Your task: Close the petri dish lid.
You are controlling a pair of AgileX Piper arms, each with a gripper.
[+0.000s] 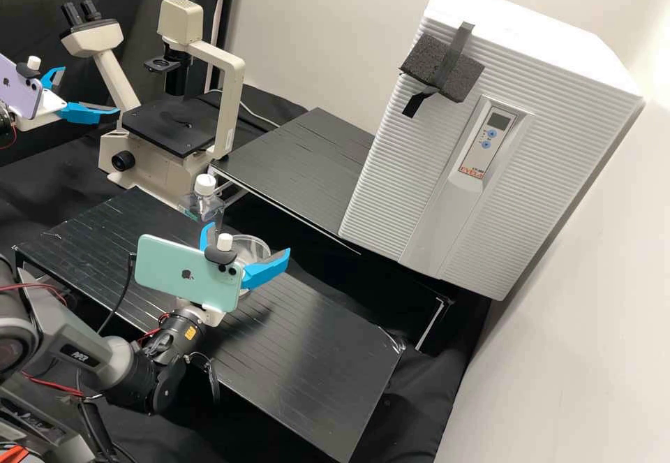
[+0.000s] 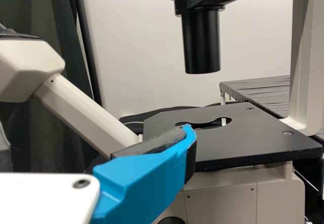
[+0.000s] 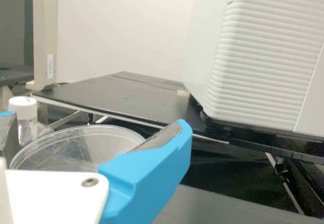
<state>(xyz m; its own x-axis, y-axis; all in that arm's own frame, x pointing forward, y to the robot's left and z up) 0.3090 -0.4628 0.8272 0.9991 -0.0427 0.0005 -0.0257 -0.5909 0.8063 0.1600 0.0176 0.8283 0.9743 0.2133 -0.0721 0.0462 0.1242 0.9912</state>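
OK, dish (image 3: 81, 145) btwn R claw (image 1: 248, 238) fingers

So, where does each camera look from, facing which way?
High view: off the arms, facing forward, down on bench; left gripper, right gripper show.
Left wrist view: on that wrist, facing inverted microscope; one finger shows.
Right wrist view: on that wrist, facing petri dish, ribbed cabinet; both fingers show.
Shared by high, right wrist: dish, bottle.

Ribbed white cabinet (image 1: 394, 170), mint phone (image 1: 164, 267), cream microscope (image 1: 228, 100).
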